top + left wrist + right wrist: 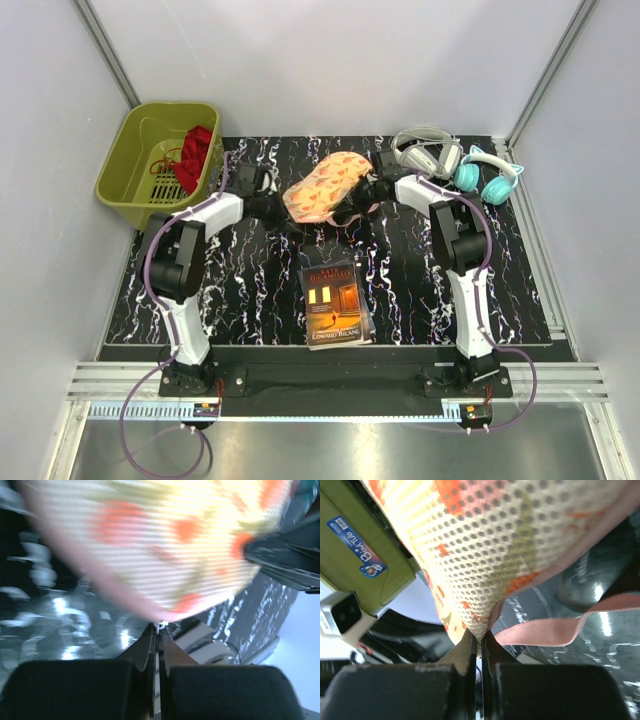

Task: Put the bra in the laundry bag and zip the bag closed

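Orientation: laundry bag lies diagonal, long axis near-left to far-right.

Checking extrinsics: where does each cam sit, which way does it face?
Top external: above and behind the bases, facing down on the table; both arms shown.
Left wrist: looks along the left gripper, shut on the laundry bag.
Right wrist: looks along the right gripper, pinching the bag's mesh; basket behind.
Shared: the bag appears in all three.

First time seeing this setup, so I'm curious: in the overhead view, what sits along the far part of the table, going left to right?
Green basket holding a red cloth → laundry bag → white headphones → teal headphones.
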Controlling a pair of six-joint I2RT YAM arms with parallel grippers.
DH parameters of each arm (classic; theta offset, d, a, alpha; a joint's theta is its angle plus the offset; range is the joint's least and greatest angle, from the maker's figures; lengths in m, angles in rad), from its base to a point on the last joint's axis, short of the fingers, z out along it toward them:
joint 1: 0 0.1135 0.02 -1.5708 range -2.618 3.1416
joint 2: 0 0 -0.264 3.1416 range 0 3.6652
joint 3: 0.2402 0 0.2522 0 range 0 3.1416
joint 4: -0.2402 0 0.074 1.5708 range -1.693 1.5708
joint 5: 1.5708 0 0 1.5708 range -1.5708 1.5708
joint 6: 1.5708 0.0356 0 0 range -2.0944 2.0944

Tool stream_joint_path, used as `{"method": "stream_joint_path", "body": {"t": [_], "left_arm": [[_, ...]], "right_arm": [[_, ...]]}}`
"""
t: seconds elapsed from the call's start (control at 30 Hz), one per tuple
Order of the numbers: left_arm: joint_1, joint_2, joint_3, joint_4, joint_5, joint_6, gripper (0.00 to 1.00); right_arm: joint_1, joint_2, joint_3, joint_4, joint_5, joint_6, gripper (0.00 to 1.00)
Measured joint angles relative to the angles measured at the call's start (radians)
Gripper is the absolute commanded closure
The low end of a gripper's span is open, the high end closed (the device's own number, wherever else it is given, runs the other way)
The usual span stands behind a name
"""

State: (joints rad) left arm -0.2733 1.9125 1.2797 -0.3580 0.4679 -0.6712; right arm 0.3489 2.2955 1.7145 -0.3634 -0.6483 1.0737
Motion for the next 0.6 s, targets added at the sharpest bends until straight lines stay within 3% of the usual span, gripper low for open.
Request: {"method": "stream_joint_path", "body": {"t": [0.1,0.2,0.23,0.27,0.37,0.47,0.6], "left_arm": [[0.037,0.000,0.000,-0.008,0.002,0.040,1.00],[0.031,0.000,0.000,-0.011,0.006,0.055,1.00],[0.021,0.000,0.000,-0.013,0.005,0.055,1.00],[0.008,0.000,0.000,-0.013,0.005,0.053,1.00],[-0.031,0.000,0.000,-0.006,0.008,0.029,1.00],[-0.063,0.000,0.002,0.006,0.009,-0.009,1.00],[-0.090,0.001,0.025,0.016,0.011,-0.045,1.00]], "right_arm": [[-0.020,0.042,0.053,-0.031,-0.029,-0.041,0.98],[-0.014,0.090,0.122,-0.061,-0.032,-0.076,0.71],[-0.013,0.103,0.150,-0.082,-0.031,-0.087,0.53],[-0.012,0.115,0.180,-0.103,-0.027,-0.098,0.42],[-0.012,0.127,0.241,-0.153,-0.006,-0.130,0.19],[-0.012,0.103,0.230,-0.164,0.031,-0.148,0.08],[-0.013,0.001,0.086,-0.183,0.077,-0.165,0.05]]}}
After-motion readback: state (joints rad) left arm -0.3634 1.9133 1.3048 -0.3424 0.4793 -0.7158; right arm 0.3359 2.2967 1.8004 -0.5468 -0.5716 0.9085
